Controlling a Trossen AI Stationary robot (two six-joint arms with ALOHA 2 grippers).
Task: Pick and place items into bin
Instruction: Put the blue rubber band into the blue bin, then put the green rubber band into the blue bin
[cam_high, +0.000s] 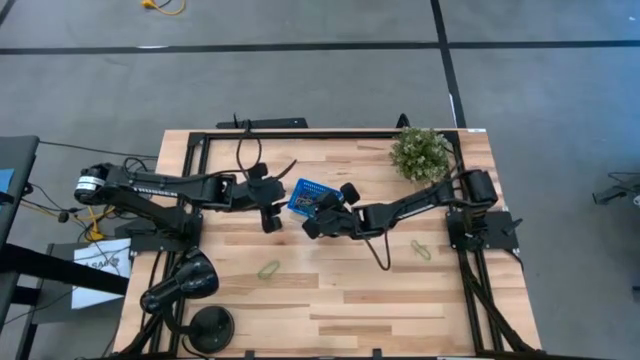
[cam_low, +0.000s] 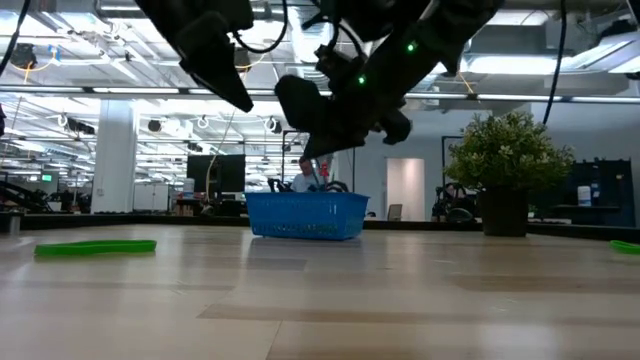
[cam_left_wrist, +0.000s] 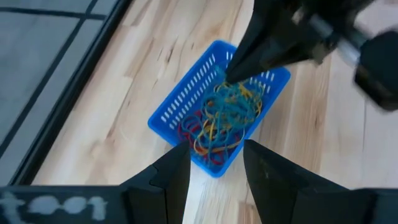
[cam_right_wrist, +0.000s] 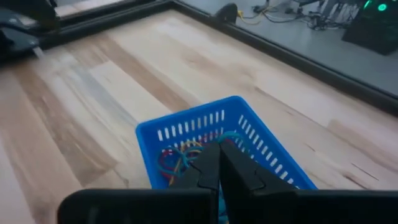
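Note:
The blue mesh bin (cam_high: 306, 196) (cam_left_wrist: 186, 102) (cam_right_wrist: 186, 127) stands on the table's far middle. It holds a tangle of red, yellow, teal and blue loops (cam_left_wrist: 225, 118). My right gripper (cam_right_wrist: 218, 155) (cam_left_wrist: 229, 76) is shut, with its tips above the bin, over the pile. A teal loop (cam_right_wrist: 234, 135) curves out from its tips. My left gripper (cam_left_wrist: 214, 163) (cam_high: 270, 210) hovers open just left of the bin and touches nothing. Two green loops lie flat on the table, one (cam_high: 268, 269) (cam_low: 95, 247) near the front left and one (cam_high: 421, 249) at the right. My right gripper pinches a thin teal loop (cam_right_wrist: 231, 134) between its two shut fingertips, coming slanting down from the table's right side to above the bin. The strand runs from the tips onto the pile in the bin. The fingers hide which part of the loop they hold.
A bushy potted plant (cam_high: 420, 152) (cam_low: 510, 165) stands at the far right corner. Black frame rails (cam_high: 300, 135) border the table. A dark stand and a round base (cam_high: 205, 325) sit at the near left. Bare wood (cam_high: 360, 300) lies in front of the bin.

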